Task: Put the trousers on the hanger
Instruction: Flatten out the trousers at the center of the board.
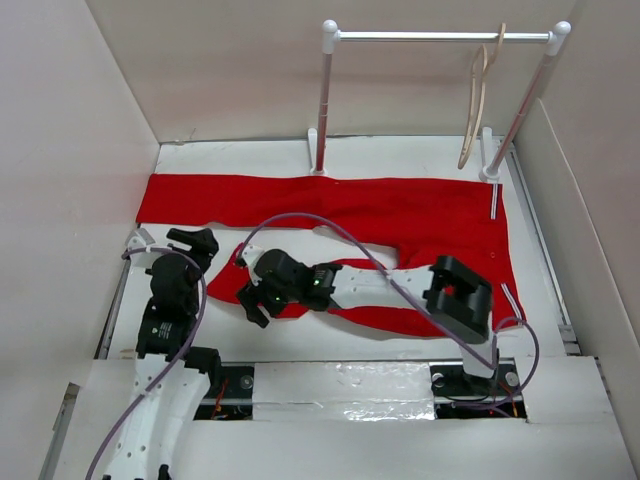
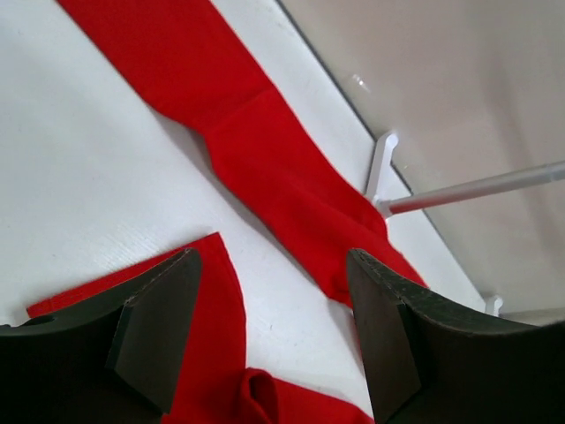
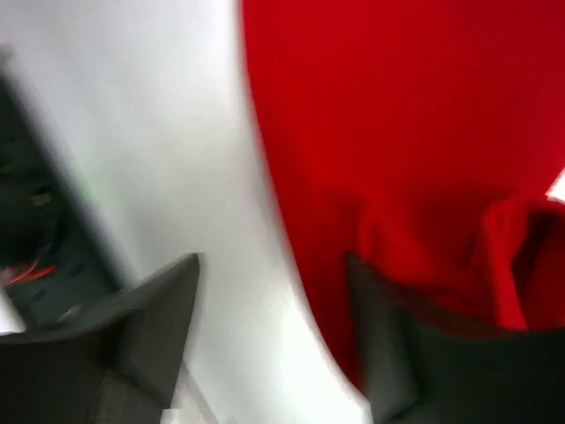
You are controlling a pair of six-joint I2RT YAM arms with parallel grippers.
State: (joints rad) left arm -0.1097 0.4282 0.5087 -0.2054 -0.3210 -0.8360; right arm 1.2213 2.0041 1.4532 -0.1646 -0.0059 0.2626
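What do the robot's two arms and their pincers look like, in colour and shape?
The left arm and right arm have white links and black joints, each trailing a thin lilac cable. The left pincer and right pincer have dark grey, wedge-shaped fingers.

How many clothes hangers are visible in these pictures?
1. The hanger hangs on the silver bar of the rack, near its right-hand post, beyond the trousers. It is seen edge-on, so a second one behind it may be hidden.

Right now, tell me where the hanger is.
In the top view, the hanger hangs on the rack's silver bar at far right, beyond the trousers.
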